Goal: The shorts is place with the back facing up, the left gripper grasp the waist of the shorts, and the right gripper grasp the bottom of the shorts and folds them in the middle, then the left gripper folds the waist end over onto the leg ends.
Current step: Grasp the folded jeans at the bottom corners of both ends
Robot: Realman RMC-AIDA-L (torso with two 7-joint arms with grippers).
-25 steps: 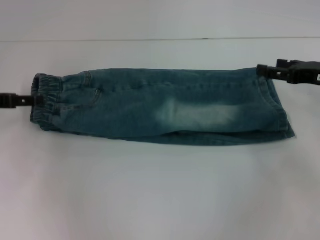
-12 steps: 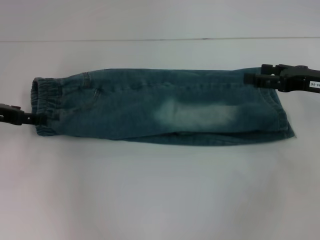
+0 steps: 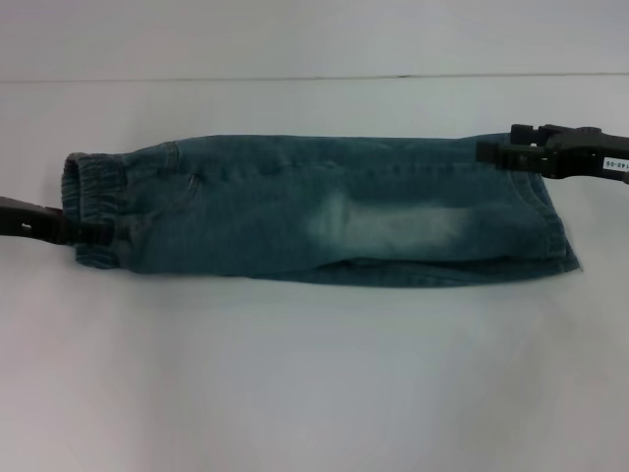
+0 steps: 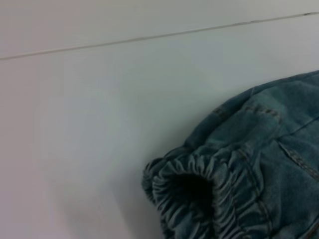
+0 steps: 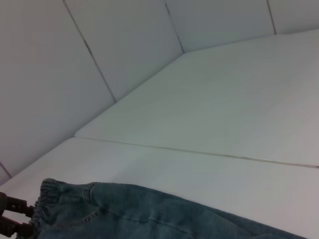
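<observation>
We see the shorts (image 3: 324,211) folded lengthwise on the surface (image 3: 314,393); left tool (image 3: 84,233) is open at the waist (image 3: 93,206), right tool (image 3: 488,151) hovers open over the leg ends (image 3: 545,211).

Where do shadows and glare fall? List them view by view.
Head view: soft, even light, no glare on the table, thin shadow under the shorts along the near edge. Left wrist view: the waist opening is a dark hollow. Right wrist view: evenly lit, no hard shadows.
</observation>
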